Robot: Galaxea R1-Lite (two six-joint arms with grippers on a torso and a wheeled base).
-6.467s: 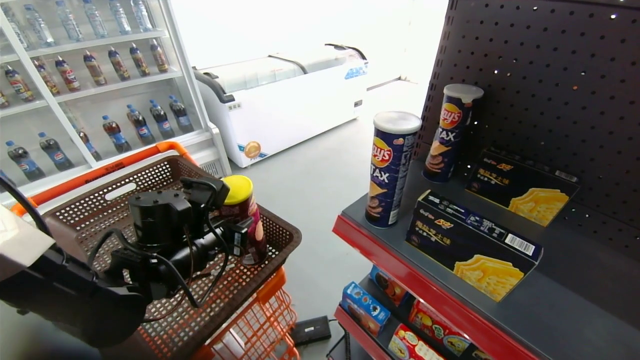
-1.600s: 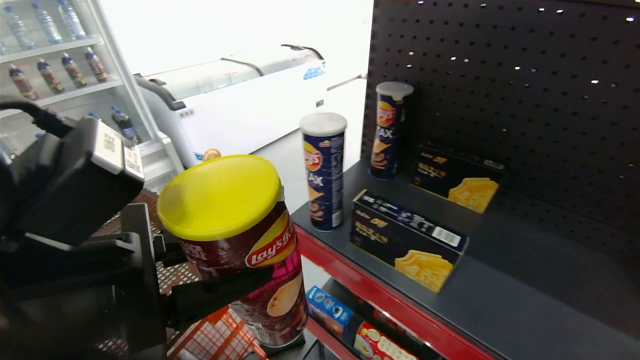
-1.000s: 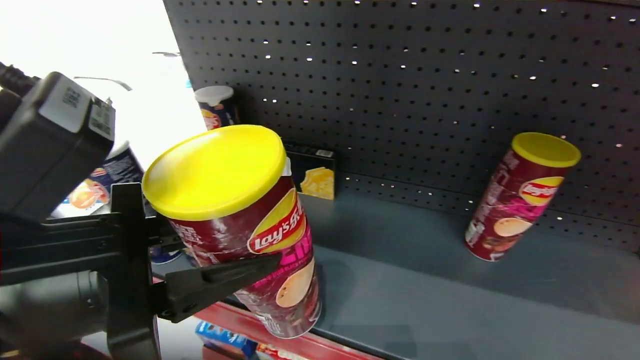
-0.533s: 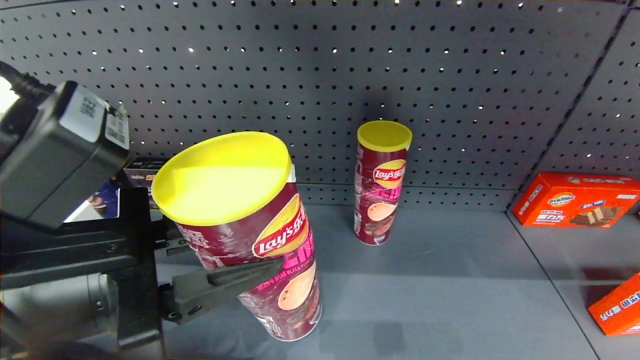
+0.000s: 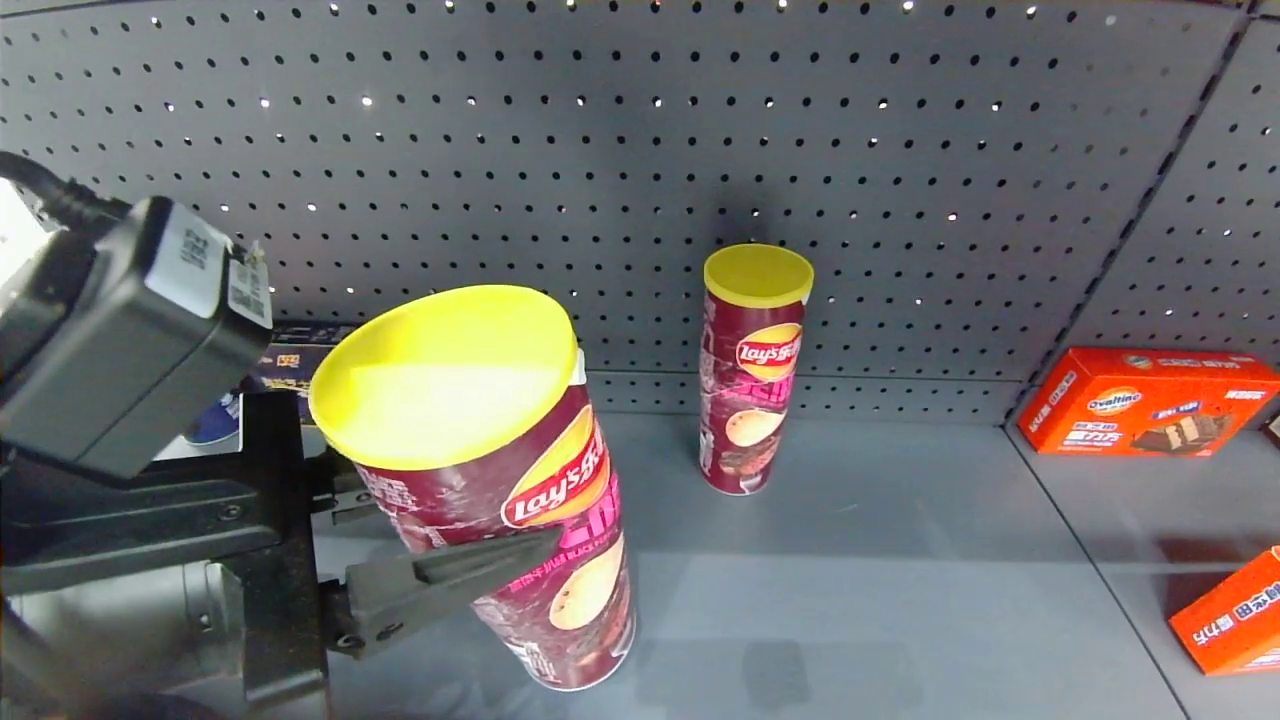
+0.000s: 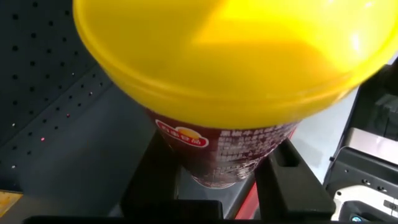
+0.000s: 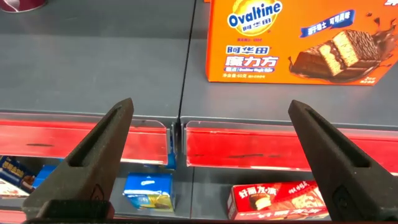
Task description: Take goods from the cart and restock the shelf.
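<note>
From the head view I saw the left pincer [image 5: 455,525] clenched on a can [image 5: 500,470], one finger [image 5: 450,580] across its front below the yellow lid. The can leaned slightly, its base low over the shelf [image 5: 850,600]; I could not tell whether it touched. A second can [image 5: 752,370] stood upright beyond the pincer and to its right, well apart from it, close to the pegboard [image 5: 600,150]. Farther right of the pincer an orange box [image 5: 1145,400] lay by the pegboard, and another box [image 5: 1230,610] sat nearer the shelf's front.

In the left wrist view the can's lid [image 6: 230,56] was just ahead of the camera, and the pincer [image 6: 217,180] gripped the body beneath it, a finger [image 6: 152,180] on either side. The shelf [image 6: 81,155] and pegboard [image 6: 37,62] lay past the can.

In the right wrist view the right pincer [image 7: 210,106] was released, fingers spread wide with nothing between them. It hung in front of the shelf's red edge [image 7: 249,149]. The orange box [image 7: 298,40] rested on the shelf [image 7: 93,62] just beyond the pincer, and a red pack [image 7: 148,190] lay on the lower shelf beneath it.
</note>
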